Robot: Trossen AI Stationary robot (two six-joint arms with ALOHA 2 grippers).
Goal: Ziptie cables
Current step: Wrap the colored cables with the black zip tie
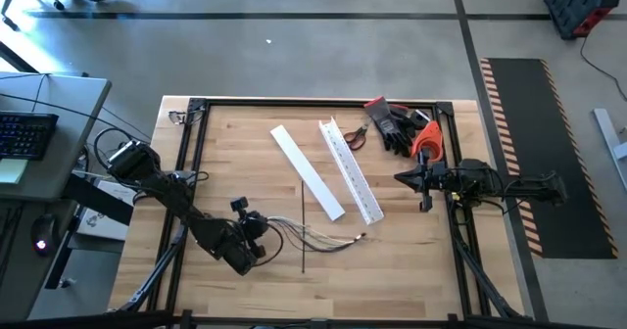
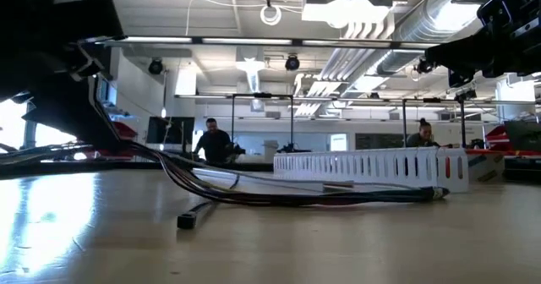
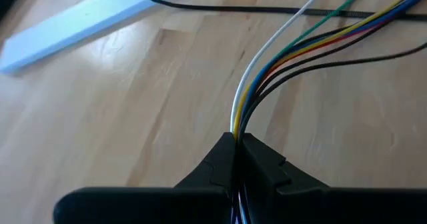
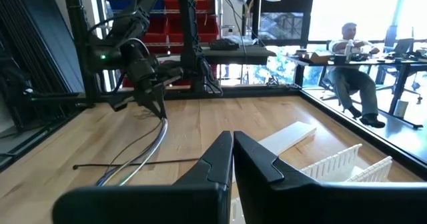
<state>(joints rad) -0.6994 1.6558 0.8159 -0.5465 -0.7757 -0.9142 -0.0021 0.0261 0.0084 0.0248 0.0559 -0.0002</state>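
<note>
From above, your left end effector (image 1: 257, 233) sits near the worktop's (image 1: 245, 167) front left, clamped on one end of the cables (image 1: 313, 237), which trail rightward. The left wrist view confirms that pinch; a black ziptie (image 3: 267, 11) lies beyond. Your right end effector (image 4: 232, 147) waits closed; I'd fetch the tie next.

Cables (image 3: 267, 64) white, green, yellow, blue, orange, black; channels (image 1: 351, 170) white; zip tie (image 3: 267, 11) black; table (image 1: 235, 172) pale wood; gloves (image 1: 392, 125) black and red
</note>
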